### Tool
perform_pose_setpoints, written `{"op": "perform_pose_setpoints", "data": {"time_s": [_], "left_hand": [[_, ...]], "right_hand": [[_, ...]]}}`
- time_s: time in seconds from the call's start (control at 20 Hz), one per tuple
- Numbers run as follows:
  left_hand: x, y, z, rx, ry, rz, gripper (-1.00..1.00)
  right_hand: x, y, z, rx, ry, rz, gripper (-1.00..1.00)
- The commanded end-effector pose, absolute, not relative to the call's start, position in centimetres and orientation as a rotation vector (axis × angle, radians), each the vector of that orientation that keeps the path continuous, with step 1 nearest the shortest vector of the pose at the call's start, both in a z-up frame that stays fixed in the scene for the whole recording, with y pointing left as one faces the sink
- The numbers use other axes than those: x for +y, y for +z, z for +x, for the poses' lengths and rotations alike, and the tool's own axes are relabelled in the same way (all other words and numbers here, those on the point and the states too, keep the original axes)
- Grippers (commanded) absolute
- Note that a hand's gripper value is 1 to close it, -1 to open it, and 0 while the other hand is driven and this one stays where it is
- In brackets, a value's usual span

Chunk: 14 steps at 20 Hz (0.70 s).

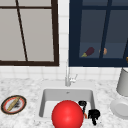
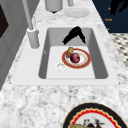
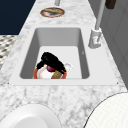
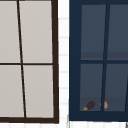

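Inside the sink [image 1: 45,100], toward its right end, lies an orange-rimmed plate [image 2: 76,58] carrying a dark red round fruit [image 2: 75,57] and a small brownish piece [image 2: 70,50] at the rim farther from the drain [image 2: 60,66]. One black hand [image 1: 82,103] hangs over the sink's right part, and the other [image 1: 94,115] sits just right of it by the sink's front right corner. In the side views a black hand [image 3: 53,62] reaches down over the plate, close to the fruit, but whether its fingers are spread or curled cannot be told, nor which hand it is. A large red ball [image 1: 67,115] covers the front of the sink in the front view and hides the plate there. The faucet [image 1: 67,77] stands behind the sink. On the worktop [image 1: 25,85], left of the sink, rests a dark-rimmed plate [image 1: 13,104] with a stick-like item; right of the sink sit a white plate [image 1: 120,108] and a grey pot [image 1: 123,82]. Above and right of the sink, a dark cabinet [image 4: 75,62] holds an eggplant [image 4: 89,105].
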<state>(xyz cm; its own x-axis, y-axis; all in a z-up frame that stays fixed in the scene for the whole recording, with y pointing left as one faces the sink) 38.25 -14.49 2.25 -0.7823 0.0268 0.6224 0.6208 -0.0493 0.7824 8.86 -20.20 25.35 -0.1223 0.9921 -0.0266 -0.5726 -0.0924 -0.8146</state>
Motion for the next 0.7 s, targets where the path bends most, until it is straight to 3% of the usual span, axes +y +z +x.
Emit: {"op": "perform_pose_setpoints", "data": {"time_s": [0.0, 0.65], "left_hand": [[-12.9, -0.8, 39.0, -1.855, -1.835, -0.673, -1.00], [-14.9, -8.1, 44.1, -1.909, -1.852, -0.645, -1.00]], "right_hand": [[-20.2, 25.4, 8.9, -0.783, 1.563, -0.729, 0.00], [-20.2, 25.4, 8.9, -0.783, 1.563, -0.729, 0.00]]}}
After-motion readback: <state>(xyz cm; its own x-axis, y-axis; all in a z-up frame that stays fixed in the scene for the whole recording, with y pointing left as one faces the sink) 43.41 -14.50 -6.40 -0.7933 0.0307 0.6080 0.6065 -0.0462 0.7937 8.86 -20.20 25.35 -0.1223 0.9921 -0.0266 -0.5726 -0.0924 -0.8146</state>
